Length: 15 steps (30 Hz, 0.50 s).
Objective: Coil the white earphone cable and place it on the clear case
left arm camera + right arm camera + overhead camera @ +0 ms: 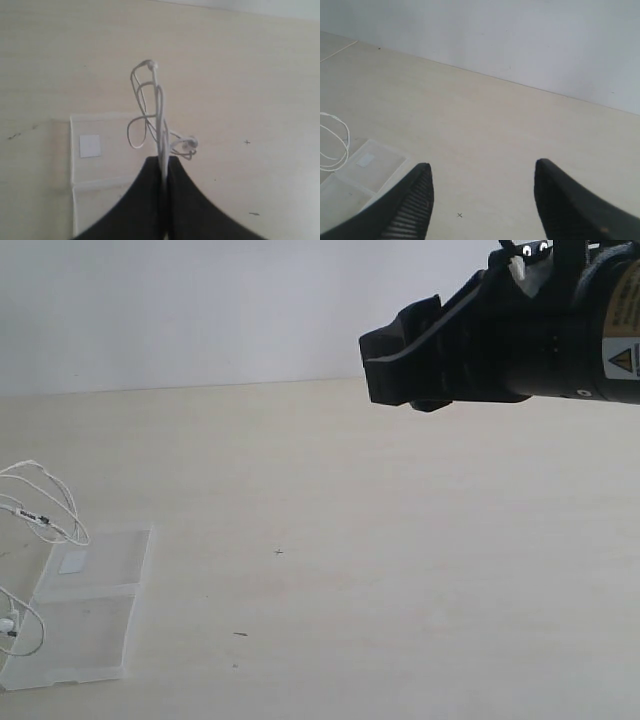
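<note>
The white earphone cable [159, 105] hangs in loose loops from my left gripper [164, 160], which is shut on a bunch of its strands. An earbud [190, 144] dangles beside the fingertips. Below the loops lies the clear case [107, 150], opened flat, with a white sticker [90, 145] on one half. In the exterior view the cable [40, 502] shows at the far left edge over the case [95, 610]; the left gripper is out of that frame. My right gripper [482, 172] is open and empty, held high at the upper right [385, 365], far from the case [375, 167].
The pale wooden tabletop [380, 570] stretches bare to the right of the case, with a small cross mark [278, 552] on it. A white wall [200, 310] closes off the back. The right arm's black body [560, 330] fills the upper right corner.
</note>
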Available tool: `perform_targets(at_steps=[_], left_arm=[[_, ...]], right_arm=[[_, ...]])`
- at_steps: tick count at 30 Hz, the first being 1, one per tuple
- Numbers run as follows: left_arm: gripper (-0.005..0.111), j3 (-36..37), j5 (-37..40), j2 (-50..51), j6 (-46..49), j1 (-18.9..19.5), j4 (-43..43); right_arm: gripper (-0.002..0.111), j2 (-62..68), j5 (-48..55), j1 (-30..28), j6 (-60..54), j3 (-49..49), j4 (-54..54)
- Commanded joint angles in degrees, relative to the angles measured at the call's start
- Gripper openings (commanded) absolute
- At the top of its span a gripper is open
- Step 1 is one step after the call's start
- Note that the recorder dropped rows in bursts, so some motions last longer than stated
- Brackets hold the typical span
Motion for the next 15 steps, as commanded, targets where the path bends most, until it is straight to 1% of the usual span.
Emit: perform_targets(at_steps=[1, 11, 15], left_arm=[[0.000, 0.05, -2.93, 3.89, -0.20, -0.30, -1.74], [0.000, -1.33, -4.40, 10.14, -0.20, -0.30, -1.74], [0.000, -3.27, -5.03, 12.97, -0.20, -2.85, -0.38]], right_arm=[[0.058, -0.27, -0.27, -0.13, -0.33, 0.17, -0.04], [0.058, -0.27, -0.27, -0.13, -0.33, 0.17, 0.16], [0.058, -0.27, -0.27, -0.13, -0.33, 0.17, 0.01]])
